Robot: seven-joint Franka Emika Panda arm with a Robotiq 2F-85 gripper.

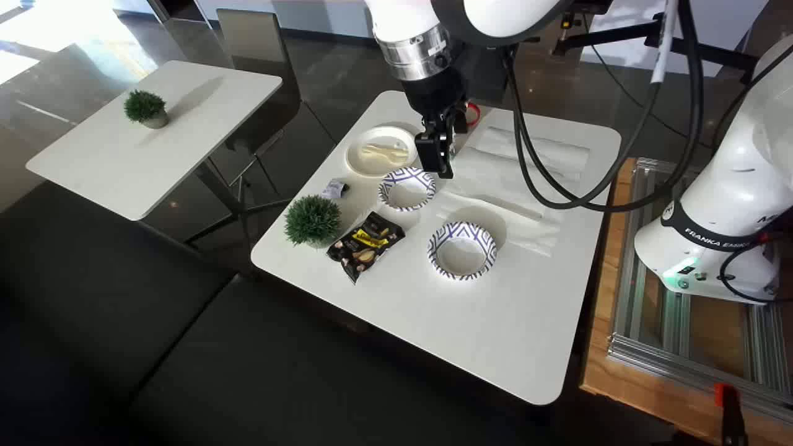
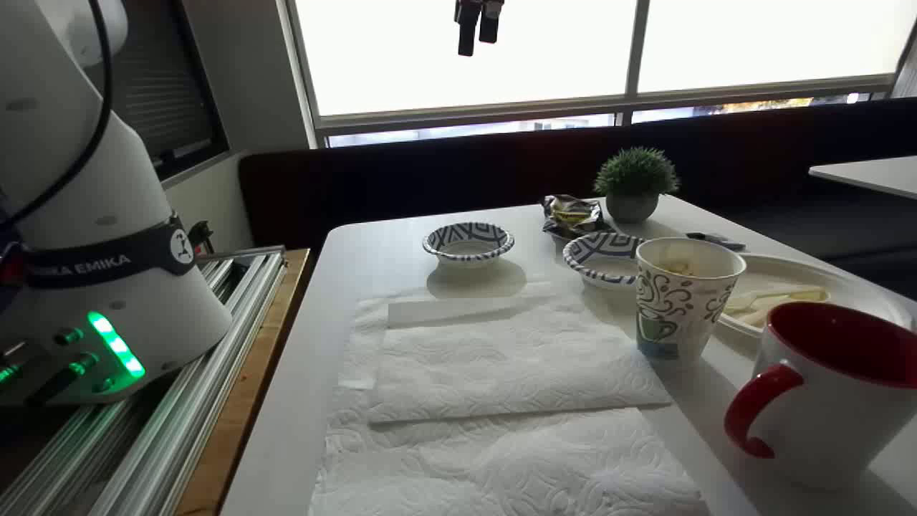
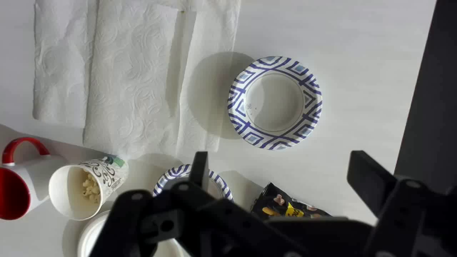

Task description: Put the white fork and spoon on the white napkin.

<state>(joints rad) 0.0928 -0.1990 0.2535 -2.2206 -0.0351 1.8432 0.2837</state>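
Observation:
The white fork and spoon [image 1: 384,153] lie together on the round white plate [image 1: 357,166]; they look pale cream and overlap, so I cannot tell them apart. They also show in an exterior view [image 2: 777,297], partly behind a cup. In the wrist view my gripper hides them. The white napkin [image 2: 494,358] is an embossed, folded paper sheet lying flat on the table, with layers overlapping; it also shows in the wrist view [image 3: 132,78]. My gripper [image 3: 280,175] is open and empty, high above the table; it shows in both exterior views [image 1: 440,155] [image 2: 478,43].
Two patterned bowls, one [image 3: 275,103] beside the napkin and one [image 1: 407,189] by the plate. A paper cup [image 2: 684,301] with popcorn and a red-handled mug [image 2: 838,394] stand between napkin and plate. A black snack bag [image 1: 365,244] and potted plant [image 1: 313,220] sit along the table's edge.

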